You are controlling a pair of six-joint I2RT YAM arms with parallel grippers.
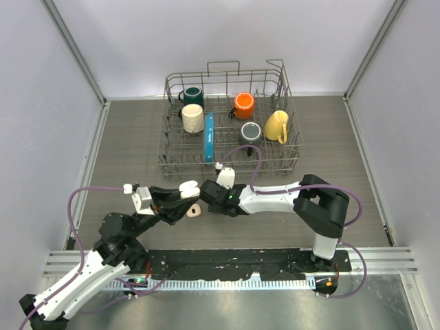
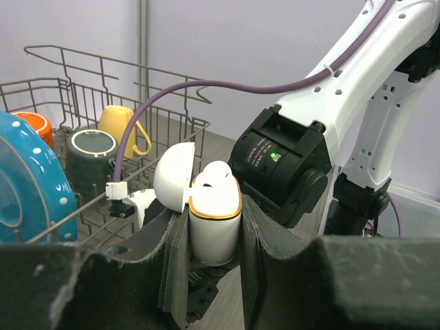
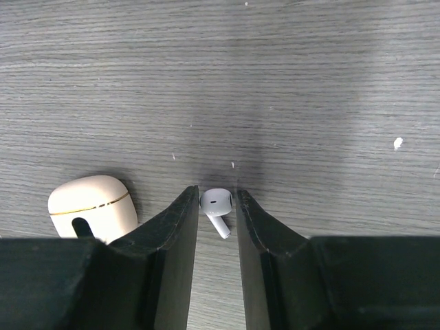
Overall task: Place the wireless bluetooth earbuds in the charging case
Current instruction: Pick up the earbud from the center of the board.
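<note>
My left gripper (image 2: 214, 223) is shut on a white charging case (image 2: 214, 206) with a gold rim. It holds the case upright above the table with the lid (image 2: 173, 175) open. A white shape fills the case's opening, and I cannot tell whether it is an earbud. In the top view this case (image 1: 187, 187) sits at the left gripper (image 1: 183, 201). My right gripper (image 3: 217, 206) is down at the table, its jaws closing around a white stemmed earbud (image 3: 217, 204). Its tips (image 1: 206, 196) are just right of the held case. The other earbuds are out of view.
A closed pink-beige case (image 3: 91, 205) with a gold line lies on the table just left of the right fingers; it also shows in the top view (image 1: 194, 210). A wire dish rack (image 1: 232, 161) at the back holds several mugs and a blue plate (image 1: 209, 137).
</note>
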